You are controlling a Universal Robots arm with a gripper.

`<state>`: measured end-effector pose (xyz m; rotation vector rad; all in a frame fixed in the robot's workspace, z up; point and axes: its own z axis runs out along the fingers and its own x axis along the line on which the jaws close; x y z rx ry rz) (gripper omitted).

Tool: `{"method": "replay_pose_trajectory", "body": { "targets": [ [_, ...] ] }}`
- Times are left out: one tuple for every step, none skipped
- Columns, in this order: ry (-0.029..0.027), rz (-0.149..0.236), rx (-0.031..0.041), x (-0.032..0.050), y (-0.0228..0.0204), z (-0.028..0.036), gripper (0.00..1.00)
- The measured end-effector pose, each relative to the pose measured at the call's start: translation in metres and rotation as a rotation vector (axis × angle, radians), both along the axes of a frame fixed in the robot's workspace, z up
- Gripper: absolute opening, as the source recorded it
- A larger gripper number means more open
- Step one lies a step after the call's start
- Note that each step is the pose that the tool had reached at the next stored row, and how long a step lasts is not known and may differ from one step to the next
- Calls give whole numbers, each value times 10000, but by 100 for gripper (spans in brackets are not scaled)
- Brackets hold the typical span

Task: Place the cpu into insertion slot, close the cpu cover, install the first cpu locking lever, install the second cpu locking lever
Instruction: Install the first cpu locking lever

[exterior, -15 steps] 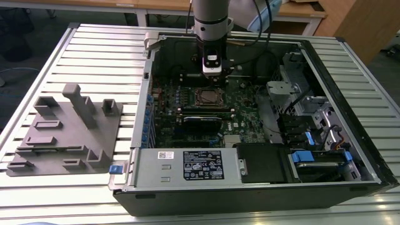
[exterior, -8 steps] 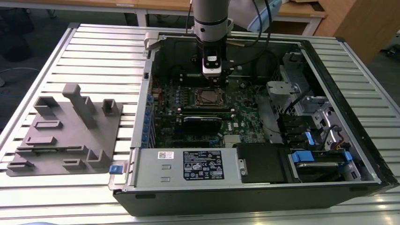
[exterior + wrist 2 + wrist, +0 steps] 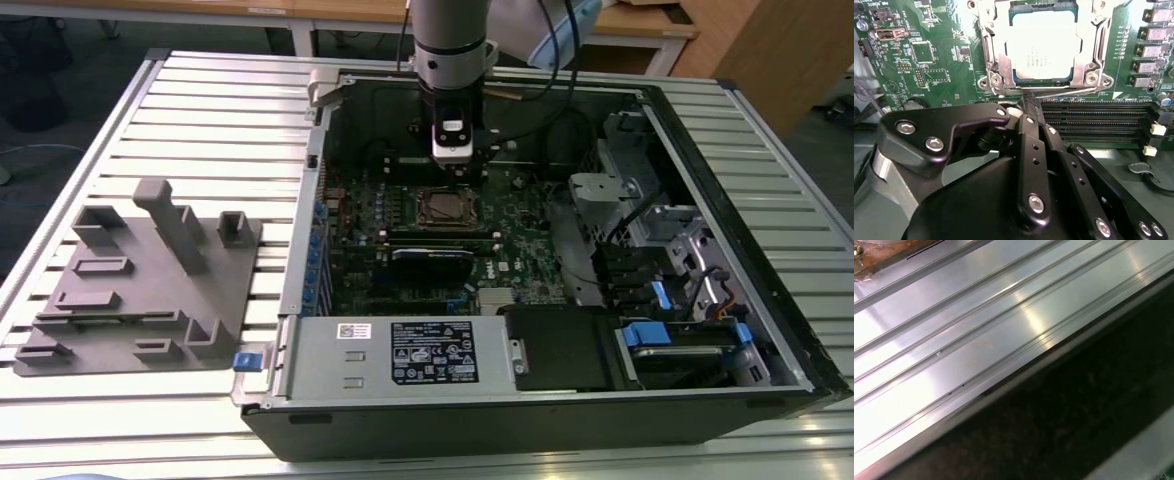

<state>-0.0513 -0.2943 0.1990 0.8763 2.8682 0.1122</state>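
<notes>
Cpu [image 3: 1041, 47] seated under cover, gripper [image 3: 1032, 102] fingers closed, empty

My gripper [image 3: 1030, 102] hangs over open board just beside the cpu cover [image 3: 1041, 82], nothing between us. Memory slots [image 3: 1094, 120] lie low below me. On the exterior view's right, a drive cage [image 3: 654, 230] crowds the case; its far wall [image 3: 534, 95] stands close.
</notes>
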Motion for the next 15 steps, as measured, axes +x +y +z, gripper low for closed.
{"method": "replay_pose_trajectory", "body": {
  "targets": [
    [0,1,-6,0,0,0,11],
    [-2,0,-23,0,1,-1,11],
    [-1,-1,-64,0,1,-2,11],
    [0,0,-110,0,1,-2,11],
    [0,0,-159,1,0,-2,11],
    [-1,1,-206,1,1,-4,11],
    [-1,0,-254,1,0,-5,11],
    [-2,1,-300,1,0,-7,11],
    [-1,1,-334,1,0,-11,11],
    [2,2,-347,1,0,-17,11],
    [4,2,-352,1,-1,-26,11],
    [7,2,-357,0,-2,-36,11],
    [4,0,-350,0,-1,-47,11],
    [3,0,-348,0,-1,-51,11],
    [1,0,-346,0,0,-53,11]
  ]
}}
